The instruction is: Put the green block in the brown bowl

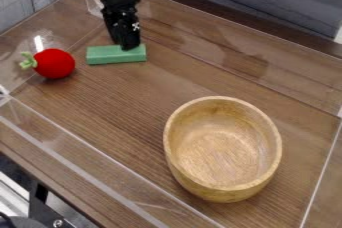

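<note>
The green block (104,55) lies flat on the wooden table at the far left, a small bar. My gripper (126,44) points down and has come down onto the block's right end, its dark fingers on either side of it. Whether the fingers press on the block is too small to tell. The brown bowl (173,138), large, wooden and empty, stands at the near right, well apart from the gripper.
A red round fruit (54,63) with a green stem lies just left of the block. Clear plastic walls (80,147) run along the table's near and left edges. Bare wood (201,67) lies between block and bowl.
</note>
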Tool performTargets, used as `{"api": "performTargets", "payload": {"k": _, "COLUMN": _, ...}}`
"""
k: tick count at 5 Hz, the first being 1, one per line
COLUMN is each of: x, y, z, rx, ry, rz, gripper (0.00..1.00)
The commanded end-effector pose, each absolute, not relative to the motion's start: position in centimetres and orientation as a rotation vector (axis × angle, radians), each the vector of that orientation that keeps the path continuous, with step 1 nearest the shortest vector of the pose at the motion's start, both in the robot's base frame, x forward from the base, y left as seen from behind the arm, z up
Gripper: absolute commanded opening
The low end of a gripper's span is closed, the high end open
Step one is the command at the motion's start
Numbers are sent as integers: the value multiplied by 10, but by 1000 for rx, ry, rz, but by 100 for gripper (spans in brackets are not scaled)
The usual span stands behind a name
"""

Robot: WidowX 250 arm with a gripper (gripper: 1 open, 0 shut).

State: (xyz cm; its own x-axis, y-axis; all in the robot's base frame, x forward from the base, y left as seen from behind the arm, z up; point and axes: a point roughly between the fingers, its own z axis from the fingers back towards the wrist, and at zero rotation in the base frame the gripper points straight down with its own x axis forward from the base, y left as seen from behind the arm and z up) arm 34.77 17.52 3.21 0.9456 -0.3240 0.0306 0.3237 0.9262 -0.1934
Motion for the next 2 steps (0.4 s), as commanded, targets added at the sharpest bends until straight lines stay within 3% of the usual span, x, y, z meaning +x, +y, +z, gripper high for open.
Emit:
{"api": "performTargets", "payload": {"k": 1, "x": 356, "y": 181, "z": 45, "rx": -155, "ry": -34, "rz": -332, "gripper": 0}}
{"api": "performTargets", "payload": {"k": 2, "x": 353, "y": 179, "z": 51, "rx": -154, "ry": -33, "rz": -325, "gripper": 0}}
